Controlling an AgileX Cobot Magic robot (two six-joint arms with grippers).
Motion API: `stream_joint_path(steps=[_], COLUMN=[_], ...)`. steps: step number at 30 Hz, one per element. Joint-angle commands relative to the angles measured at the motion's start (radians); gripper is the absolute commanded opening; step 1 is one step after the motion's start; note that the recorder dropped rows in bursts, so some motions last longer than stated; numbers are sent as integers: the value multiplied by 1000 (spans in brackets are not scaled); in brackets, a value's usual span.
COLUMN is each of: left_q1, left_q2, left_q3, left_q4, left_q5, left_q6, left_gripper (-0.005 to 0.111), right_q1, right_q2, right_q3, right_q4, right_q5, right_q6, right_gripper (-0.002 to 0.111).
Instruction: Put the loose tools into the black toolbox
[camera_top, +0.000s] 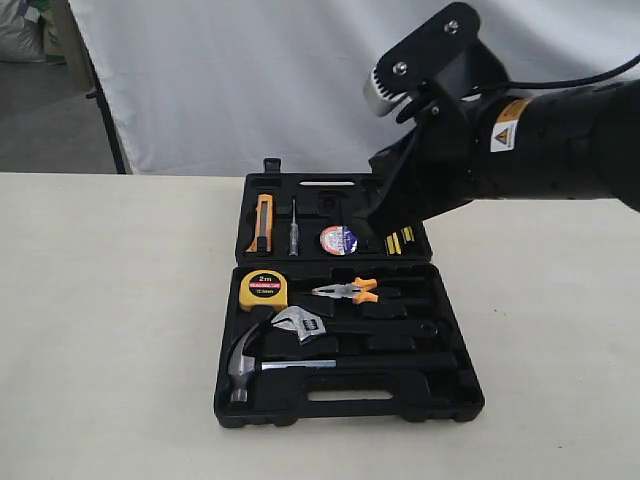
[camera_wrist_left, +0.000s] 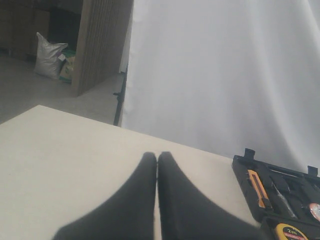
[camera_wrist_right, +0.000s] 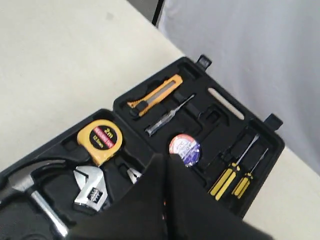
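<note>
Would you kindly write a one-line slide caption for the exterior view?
Open black toolbox holding the hammer, wrench and tape roll, with the right arm reaching over it.

We seem to be in a staged test lab: white cloth backdrop (camera_top: 250, 80), plain table (camera_top: 100, 330), sack (camera_wrist_left: 48, 57) on bare floor (camera_wrist_left: 25, 90)

We find the light soft, bright and even, apparently from overhead. The table (camera_top: 100, 330) shows no hard shadows, only a thin dark edge under the near side of the toolbox (camera_top: 400, 411). Inside the toolbox, the hammer (camera_top: 243, 362) and wrench (camera_top: 298, 322) carry small glints, while the black recesses lose detail. Above the toolbox, the arm (camera_top: 560, 140) looks slightly soft. In the wrist views the left gripper (camera_wrist_left: 157, 156) and right gripper (camera_wrist_right: 167, 159) are blurred, featureless dark shapes. The left wrist view is hazy and washed out.
</note>
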Motion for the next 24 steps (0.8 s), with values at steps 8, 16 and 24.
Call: stream_joint_path(steps=[8,16,24], left_q1=[25,25,25], left_q2=[-3,-3,-3], left_q3=[-3,-3,-3], left_q4=[4,4,4], left_q5=[-7,-7,-7], left_q6=[-5,-5,-5], left_gripper=[1,1,1], right_q1=[-5,-5,-5], right_q2=[-261,-464,-616], right_q3=[49,236,452], right_q4=[53,53,275], right_q5=[14,-226,-390], right_q6=[38,38,97], right_gripper=[0,0,0])
